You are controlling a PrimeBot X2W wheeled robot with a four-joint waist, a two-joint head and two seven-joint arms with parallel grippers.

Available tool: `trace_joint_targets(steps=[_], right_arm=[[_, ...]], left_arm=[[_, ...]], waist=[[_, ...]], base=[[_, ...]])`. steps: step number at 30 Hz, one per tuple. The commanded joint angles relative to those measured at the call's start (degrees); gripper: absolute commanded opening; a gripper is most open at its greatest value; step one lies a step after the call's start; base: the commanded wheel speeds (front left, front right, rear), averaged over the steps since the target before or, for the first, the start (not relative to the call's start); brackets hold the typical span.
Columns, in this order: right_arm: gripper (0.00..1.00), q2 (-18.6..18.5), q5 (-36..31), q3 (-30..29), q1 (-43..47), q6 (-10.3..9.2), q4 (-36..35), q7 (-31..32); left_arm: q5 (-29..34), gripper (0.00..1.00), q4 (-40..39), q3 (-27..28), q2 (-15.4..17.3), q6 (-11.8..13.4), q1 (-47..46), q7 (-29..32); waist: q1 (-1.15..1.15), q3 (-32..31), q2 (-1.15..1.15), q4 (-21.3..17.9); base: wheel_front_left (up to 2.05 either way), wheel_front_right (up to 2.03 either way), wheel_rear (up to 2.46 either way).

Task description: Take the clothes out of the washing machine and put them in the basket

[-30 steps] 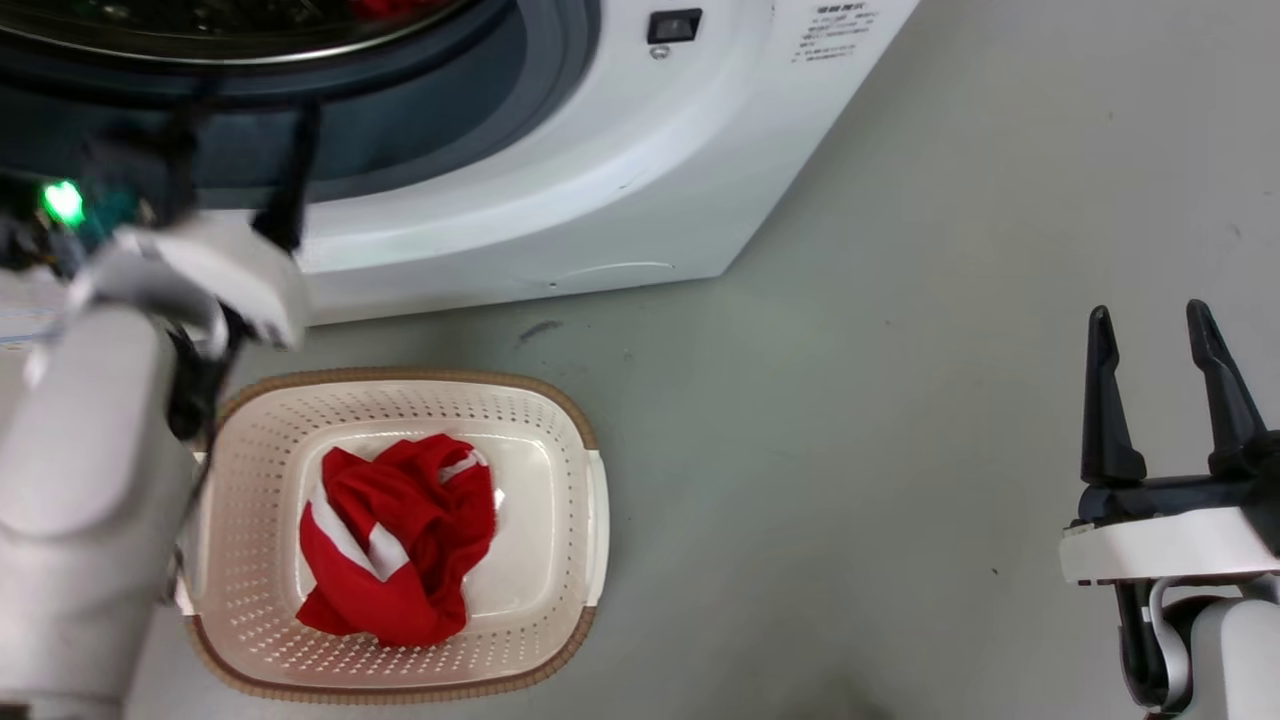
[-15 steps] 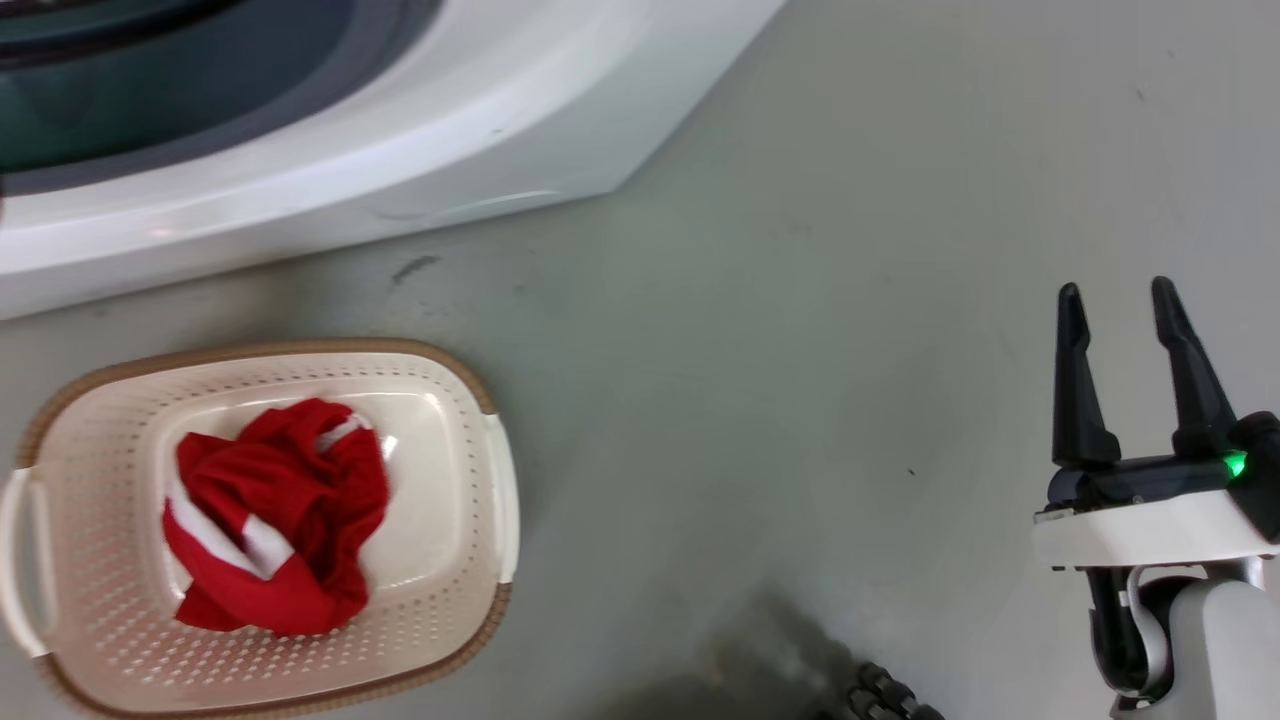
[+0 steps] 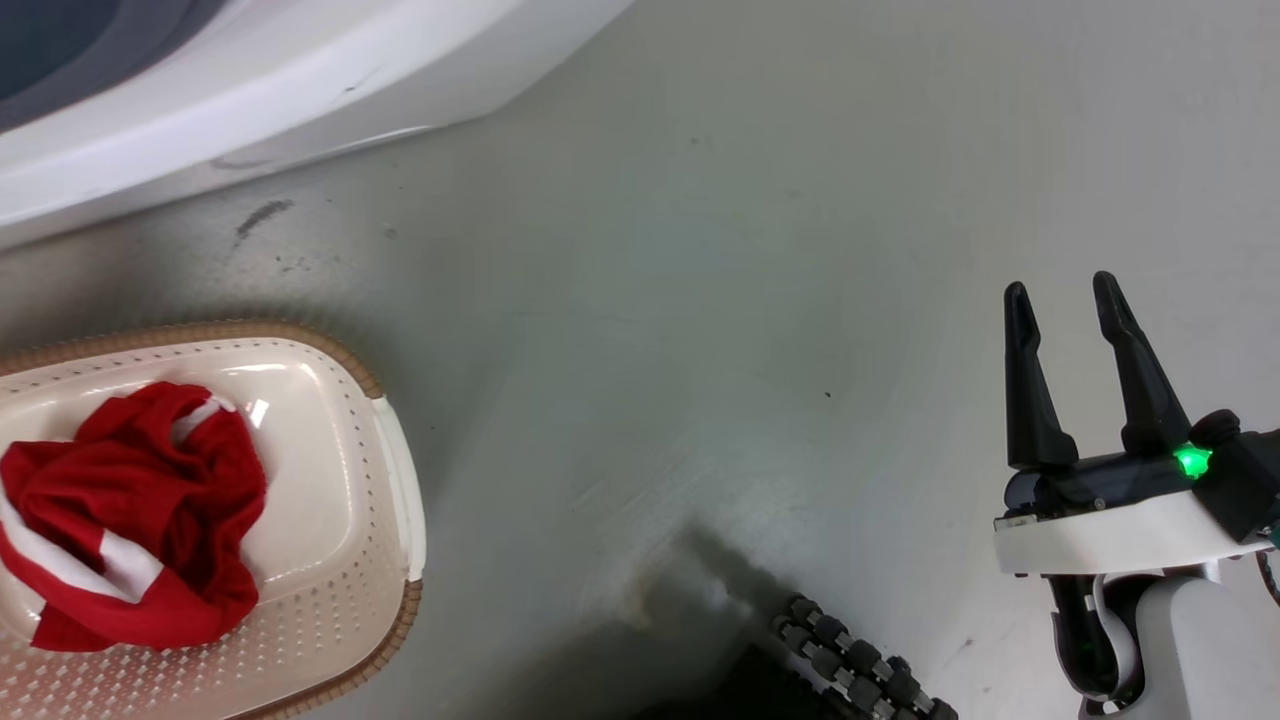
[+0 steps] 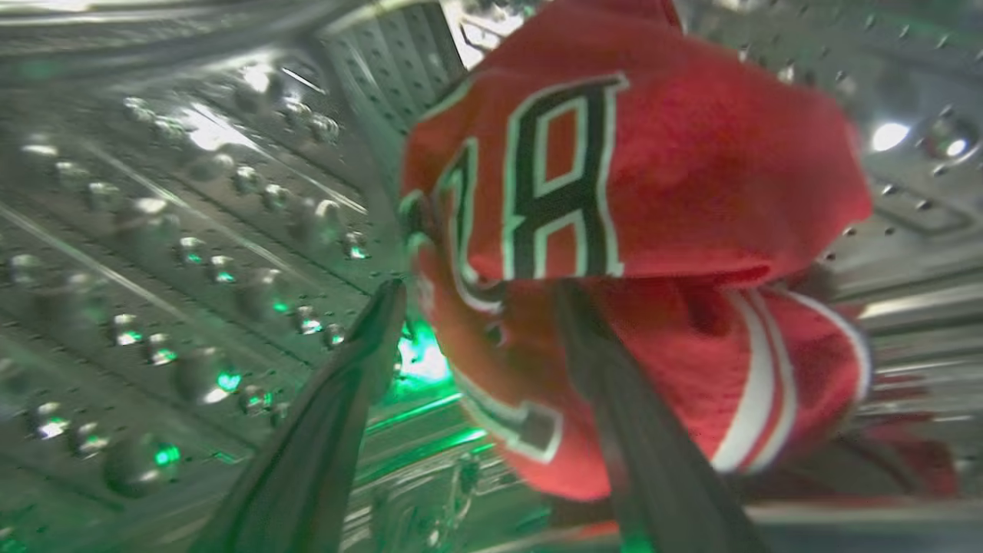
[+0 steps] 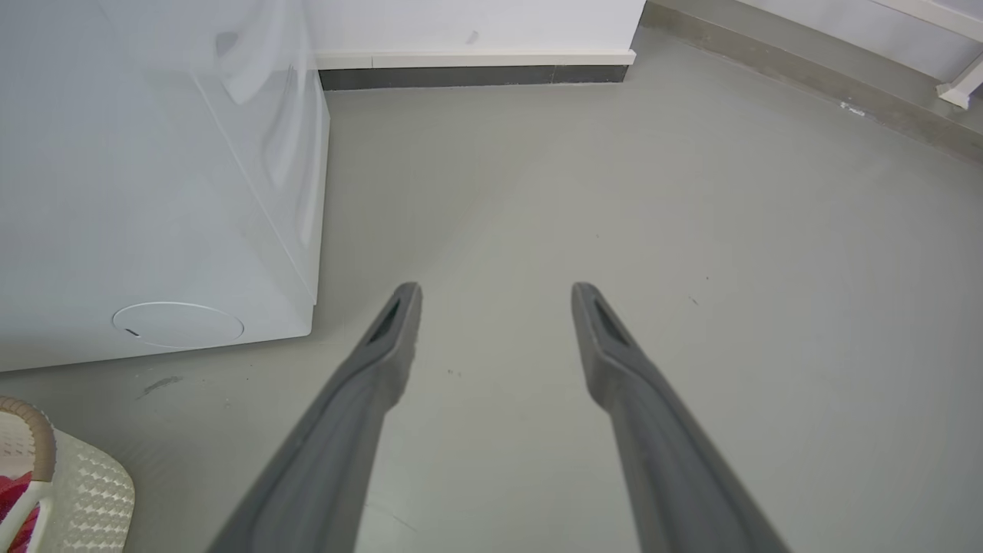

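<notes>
In the left wrist view, a red garment [image 4: 653, 177] with dark-and-white lettering and white stripes lies bunched in the washing machine's shiny perforated drum [image 4: 153, 230]. My left gripper [image 4: 480, 296] is open, its tips at the garment's near edge, and one finger crosses in front of the fabric. In the head view, the white washing machine [image 3: 250, 90] fills the top left. The cream basket [image 3: 340, 350] with a brown rim sits on the floor at lower left, holding another crumpled red-and-white garment [image 3: 130, 500]. My right gripper [image 3: 1058, 285] hangs open and empty over the floor at lower right, also seen as the gripper [image 5: 495, 288] beside the machine's side panel [image 5: 153, 192].
Grey floor [image 3: 700, 300] stretches between the basket and the right gripper. A black linked roller of my base [image 3: 860, 660] shows at the bottom edge. A wall with a dark skirting [image 5: 476, 73] runs behind the machine. The basket's corner [image 5: 84, 491] shows at lower left.
The head camera has swung, so the machine and basket slid toward the left edge of that picture. The right gripper keeps its open pose.
</notes>
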Motion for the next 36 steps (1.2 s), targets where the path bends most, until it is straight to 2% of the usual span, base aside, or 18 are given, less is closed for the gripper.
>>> trace_joint_targets(steps=[1, 11, 12, 13, 18, 27, 33, 36], right_arm=[[1.0, 0.11, 0.22, 0.19, -0.34, -0.06, -0.34, -0.12], [1.0, 0.11, 1.34, 0.57, -1.18, -0.06, -2.23, -0.12], [1.0, 0.11, 1.32, 0.61, -1.28, -0.06, -2.38, -0.12], [1.0, 0.11, 1.13, 0.75, -1.34, -0.06, -2.5, -0.12], [1.0, 0.1, 0.56, 0.66, -2.24, -0.06, -2.85, -0.12], [1.0, 0.11, -2.36, -1.13, -2.41, -0.06, -2.09, -0.12], [1.0, 0.09, -5.43, -2.96, -1.85, -0.06, -1.33, -0.12], [1.0, 0.09, -7.02, -3.73, -1.55, -0.06, -0.88, -0.12]], left_arm=[[0.45, 1.0, 0.37, -0.43, -0.18, 0.1, -0.7, 0.21], [0.13, 1.0, 4.03, -3.44, -0.52, 0.08, -1.53, 1.01], [-0.36, 0.72, 4.1, -3.81, -0.84, 0.08, -1.04, 1.29], [-0.96, 0.0, 3.86, -4.3, -1.06, 0.07, -0.58, 1.42], [-2.16, 0.0, 3.41, -6.09, -0.12, 0.07, 0.23, -1.79], [-6.25, 0.0, 4.25, -7.43, -1.73, 0.07, 2.7, -9.2], [-8.71, 0.0, 4.17, -8.87, -3.89, 0.06, 6.96, -18.13], [-9.97, 0.0, 3.88, -9.09, -4.94, 0.06, 9.76, -24.93]], waist=[[-0.01, 0.84, 0.0, -0.61], [-0.01, 2.55, 0.0, -0.73], [-0.01, 2.67, 0.0, -0.61], [-0.01, 2.77, 0.0, -0.45], [-0.01, 2.74, 0.0, 0.56], [-0.01, -0.99, 0.0, 4.3], [-0.01, -5.92, 0.0, 8.2], [-0.01, -8.84, 0.0, 10.12]], base=[[0.0, 0.0, 0.0], [0.0, 0.0, 0.0], [0.0, 0.0, 0.0], [0.0, 0.0, 0.0], [0.0, 0.0, 0.0], [0.0, 0.0, 0.0], [0.0, 0.0, 0.0], [0.0, 0.0, 0.0]])
